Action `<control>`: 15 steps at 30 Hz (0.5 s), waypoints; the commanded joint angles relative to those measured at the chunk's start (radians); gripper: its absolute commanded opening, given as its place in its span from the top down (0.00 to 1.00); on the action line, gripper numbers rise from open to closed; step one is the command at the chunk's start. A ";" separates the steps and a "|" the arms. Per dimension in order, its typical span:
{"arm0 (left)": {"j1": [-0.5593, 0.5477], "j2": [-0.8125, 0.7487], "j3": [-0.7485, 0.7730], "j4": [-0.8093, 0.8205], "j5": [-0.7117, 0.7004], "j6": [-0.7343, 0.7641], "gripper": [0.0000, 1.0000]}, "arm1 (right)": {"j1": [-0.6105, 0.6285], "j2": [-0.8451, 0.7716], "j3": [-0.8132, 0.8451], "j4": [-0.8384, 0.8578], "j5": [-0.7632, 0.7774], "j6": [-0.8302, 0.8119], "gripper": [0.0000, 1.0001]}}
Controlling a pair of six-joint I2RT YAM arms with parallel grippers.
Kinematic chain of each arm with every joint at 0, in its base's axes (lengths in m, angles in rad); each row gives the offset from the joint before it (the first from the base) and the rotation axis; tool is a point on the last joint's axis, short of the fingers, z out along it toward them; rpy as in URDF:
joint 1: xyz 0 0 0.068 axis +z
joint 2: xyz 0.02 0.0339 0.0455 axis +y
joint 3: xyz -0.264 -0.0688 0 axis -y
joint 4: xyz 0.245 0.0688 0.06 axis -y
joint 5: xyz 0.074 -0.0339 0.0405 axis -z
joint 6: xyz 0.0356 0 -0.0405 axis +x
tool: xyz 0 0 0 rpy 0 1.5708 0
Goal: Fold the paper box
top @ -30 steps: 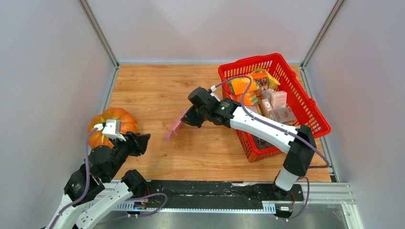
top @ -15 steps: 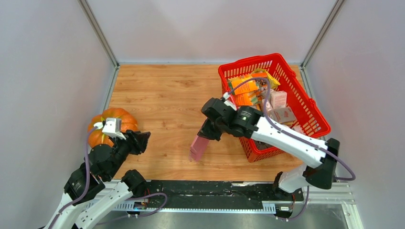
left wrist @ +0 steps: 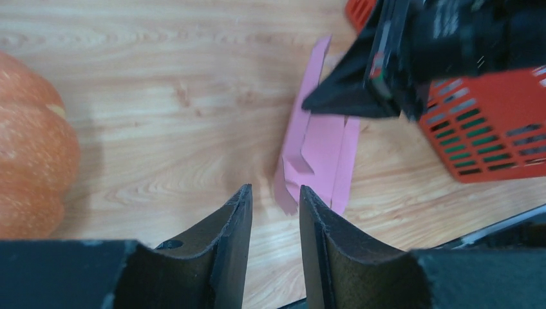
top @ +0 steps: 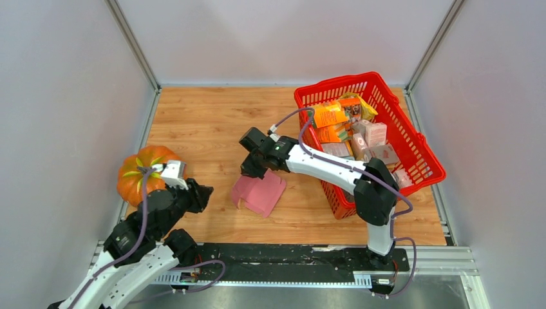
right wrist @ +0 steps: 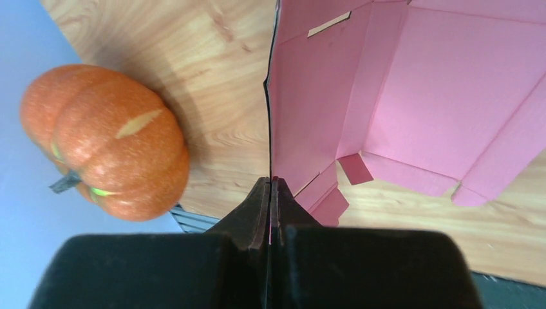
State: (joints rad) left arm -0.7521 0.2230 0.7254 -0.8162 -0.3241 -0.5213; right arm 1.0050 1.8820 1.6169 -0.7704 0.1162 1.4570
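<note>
The right pincer (right wrist: pixel 270 185) is pressed together on one edge of the flat pink die-cut cardboard box sheet (top: pixel 261 193), which spreads out just beyond its tips. The left pincer (left wrist: pixel 275 192) stands partly spread and holds nothing. The sheet lies just ahead of it, and a round orange pumpkin (left wrist: pixel 29 145) sits off to its side.

The left hand (left wrist: pixel 275 193) hangs well above the wooden counter (left wrist: pixel 161 96), its two dark fingers parted by a narrow gap, just short of the pink paper box (left wrist: pixel 319 145), which lies partly unfolded with one flap standing up. The black right hand (left wrist: pixel 322 100) meets the sheet with its pointed tip, in front of a red basket (left wrist: pixel 496 122). An orange pumpkin (left wrist: pixel 29 148) sits at the far left.
</note>
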 commanded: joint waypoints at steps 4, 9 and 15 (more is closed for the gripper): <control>-0.001 0.119 -0.118 0.110 -0.032 -0.055 0.60 | -0.069 0.025 -0.092 0.371 -0.087 -0.076 1.00; -0.001 0.191 -0.184 0.190 -0.058 -0.075 0.67 | -0.091 0.012 -0.238 0.672 -0.153 -0.162 1.00; -0.001 0.216 -0.224 0.224 -0.115 -0.039 0.70 | -0.097 0.019 -0.363 0.873 -0.158 -0.221 1.00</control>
State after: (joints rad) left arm -0.7521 0.4351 0.5201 -0.6693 -0.3809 -0.5774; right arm 0.9070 1.9118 1.3334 -0.1471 -0.0319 1.3117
